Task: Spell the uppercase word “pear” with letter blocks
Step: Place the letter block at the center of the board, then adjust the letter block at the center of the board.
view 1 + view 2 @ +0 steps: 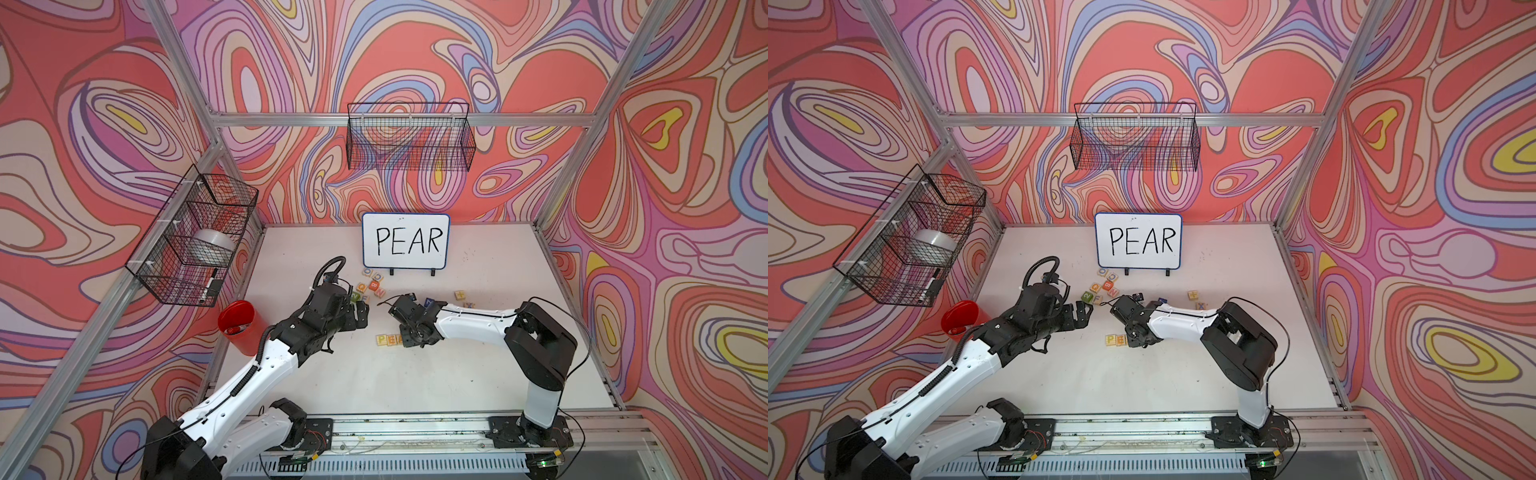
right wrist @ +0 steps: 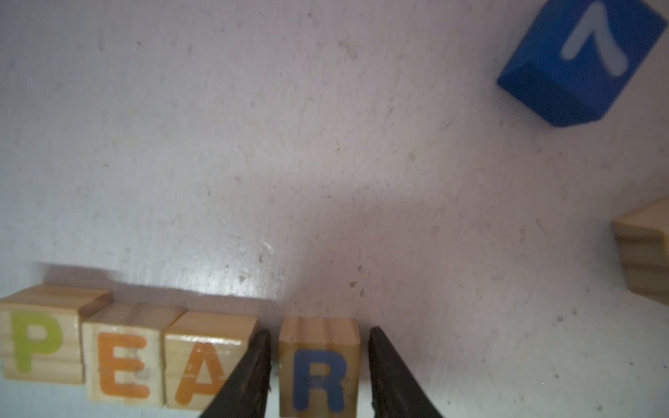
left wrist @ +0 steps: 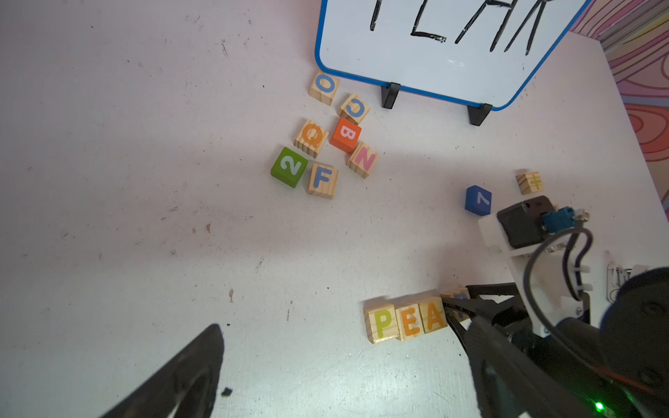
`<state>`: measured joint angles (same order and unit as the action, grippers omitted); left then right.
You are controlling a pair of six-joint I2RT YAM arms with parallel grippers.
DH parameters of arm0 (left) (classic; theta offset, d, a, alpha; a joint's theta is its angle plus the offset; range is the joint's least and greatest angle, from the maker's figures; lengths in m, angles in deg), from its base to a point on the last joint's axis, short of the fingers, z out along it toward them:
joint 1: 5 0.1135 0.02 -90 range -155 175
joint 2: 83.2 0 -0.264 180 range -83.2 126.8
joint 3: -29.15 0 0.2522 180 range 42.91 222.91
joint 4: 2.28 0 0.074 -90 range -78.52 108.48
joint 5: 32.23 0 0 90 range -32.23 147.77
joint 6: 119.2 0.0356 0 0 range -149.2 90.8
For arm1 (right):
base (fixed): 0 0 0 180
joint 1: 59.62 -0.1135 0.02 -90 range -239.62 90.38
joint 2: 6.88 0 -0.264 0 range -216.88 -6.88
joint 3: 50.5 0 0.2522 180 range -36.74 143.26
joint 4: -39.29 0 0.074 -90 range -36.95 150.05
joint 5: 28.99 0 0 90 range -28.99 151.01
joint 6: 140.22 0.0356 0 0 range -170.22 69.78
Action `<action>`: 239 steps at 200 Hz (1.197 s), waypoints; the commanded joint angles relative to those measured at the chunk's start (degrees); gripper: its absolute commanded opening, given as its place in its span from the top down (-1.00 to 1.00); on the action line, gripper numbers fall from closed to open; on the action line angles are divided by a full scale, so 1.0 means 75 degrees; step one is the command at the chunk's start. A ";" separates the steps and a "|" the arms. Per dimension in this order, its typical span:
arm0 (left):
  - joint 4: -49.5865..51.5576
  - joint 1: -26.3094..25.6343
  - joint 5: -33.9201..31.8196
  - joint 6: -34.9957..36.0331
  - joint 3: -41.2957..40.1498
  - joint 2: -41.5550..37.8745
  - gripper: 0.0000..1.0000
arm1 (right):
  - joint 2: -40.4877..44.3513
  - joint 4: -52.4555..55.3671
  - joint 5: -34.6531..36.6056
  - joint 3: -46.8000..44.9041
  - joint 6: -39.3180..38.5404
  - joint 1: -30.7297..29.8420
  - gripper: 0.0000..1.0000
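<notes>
R block (image 2: 318,365) sits on the table (image 2: 325,144) at the row's end, just beside A block (image 2: 206,358), with E block (image 2: 123,358) and P block (image 2: 36,340) touching beyond. My right tool (image 2: 320,330) straddles R, slightly parted, gripping nothing (one jaw fills the gap to A). I'd lift straight up so R isn't dragged askew. Left tool (image 1: 360,314) hangs wide open, empty, near the spare blocks (image 3: 311,135); the blue 7 cube (image 2: 579,61) lies well apart from the row
</notes>
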<state>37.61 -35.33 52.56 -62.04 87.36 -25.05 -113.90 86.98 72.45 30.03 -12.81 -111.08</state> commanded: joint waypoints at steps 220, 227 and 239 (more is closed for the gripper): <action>0.0265 0.0040 0.0121 -0.0221 -0.0149 0.0211 -1.00 | 0.0464 0.0386 0.1442 -0.0351 0.0039 0.0263 -0.63; 0.0266 0.0045 0.0125 -0.0221 -0.0137 0.0215 -1.00 | 0.0453 0.0403 0.1458 -0.0375 0.0039 0.0263 -0.63; 0.0244 0.0047 0.0111 -0.0219 -0.0137 0.0214 -1.00 | 0.0442 0.0441 0.1473 -0.0411 0.0031 0.0270 -0.64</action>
<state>38.35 -35.31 53.28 -62.91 86.61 -23.74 -109.97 90.17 83.58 27.93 -11.98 -109.39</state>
